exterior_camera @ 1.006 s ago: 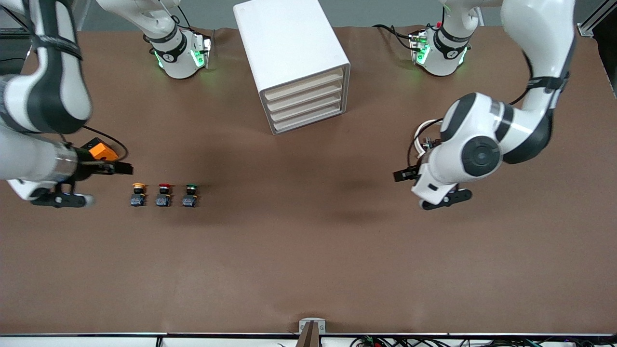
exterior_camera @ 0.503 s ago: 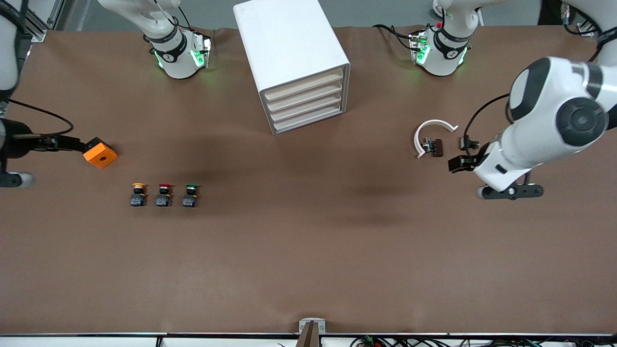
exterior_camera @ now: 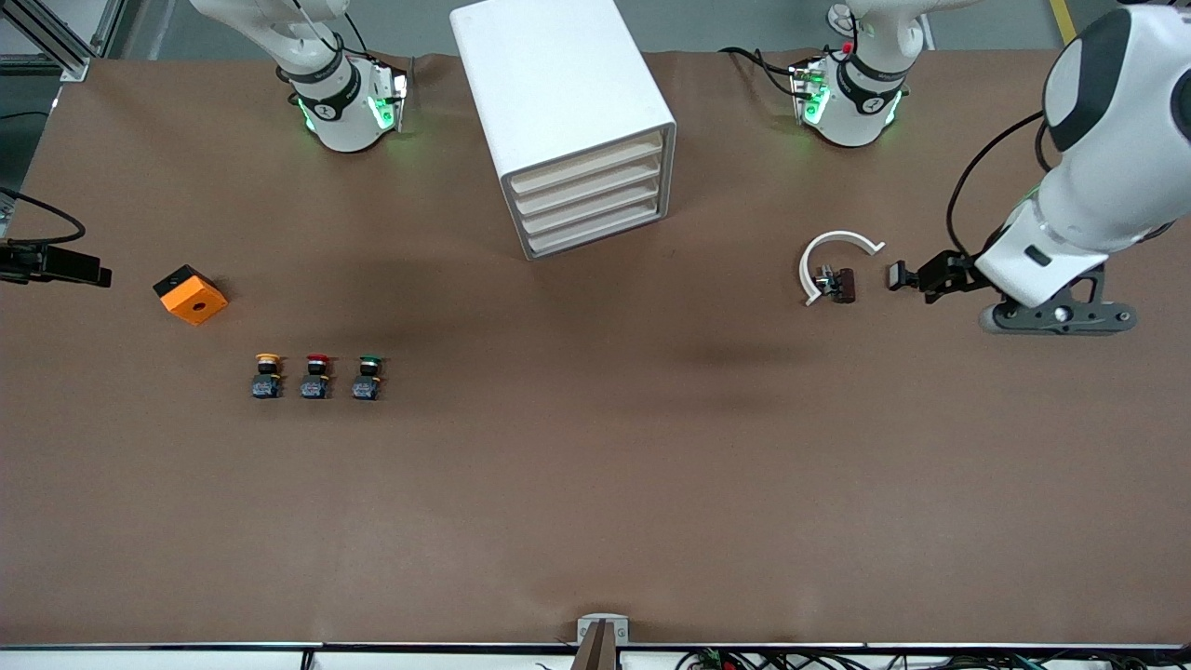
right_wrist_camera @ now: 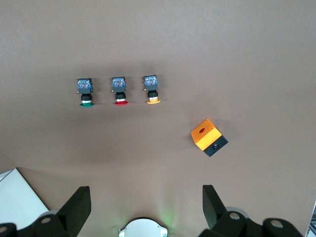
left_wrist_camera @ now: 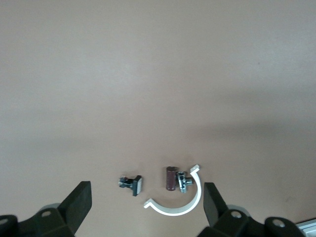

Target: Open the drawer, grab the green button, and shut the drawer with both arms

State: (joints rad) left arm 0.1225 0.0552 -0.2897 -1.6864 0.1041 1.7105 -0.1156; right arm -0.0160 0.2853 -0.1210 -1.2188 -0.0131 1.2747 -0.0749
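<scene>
The right end effector pokes in at the front view's 9 o'clock edge, its arm cut off there. The left arm runs off at 2 o'clock. In the right wrist view, the cabinet shows only a corner at 8 o'clock. The four drawers sit shut, contents hidden. A small dark part beside the white ring is too small to identify.
</scene>
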